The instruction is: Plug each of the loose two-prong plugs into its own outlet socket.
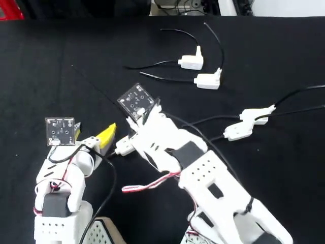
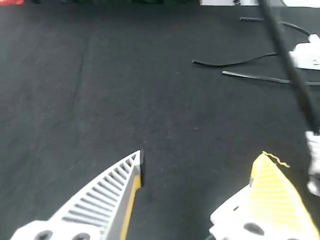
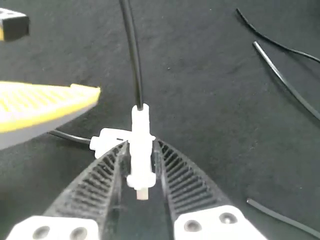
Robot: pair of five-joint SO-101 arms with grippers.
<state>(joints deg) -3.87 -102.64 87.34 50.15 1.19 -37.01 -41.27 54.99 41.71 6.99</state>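
- The plug is a slim white body. A black cord runs out of one end and a short pale stub shows at the other.
- It stands between the dark ribbed fingers of the right hand, which is closed on it about its middle.
- From above, the right hand and its plug sit low over the black tabletop, left of centre and just beside the left hand.
- A second white piece on its own thin black cord lies just behind the held plug. I cannot tell whether the two touch.
- The left hand is spread wide, with a white ribbed finger and a yellow finger. There is only bare tabletop between them.
- Four more white connectors lie on the tabletop, each on a black cord.
  - The first far connector and the second far connector lie close together near the far edge.
  - The upper right connector and the lower right connector also lie close together, and their cords run off to the right.
  - They are too small to tell which are plugs and which are sockets.
- There are two arms. The right arm's white body lies across the tabletop between the held plug and the right-hand pair.
- A loop of red-and-white wire hangs beside the right arm.
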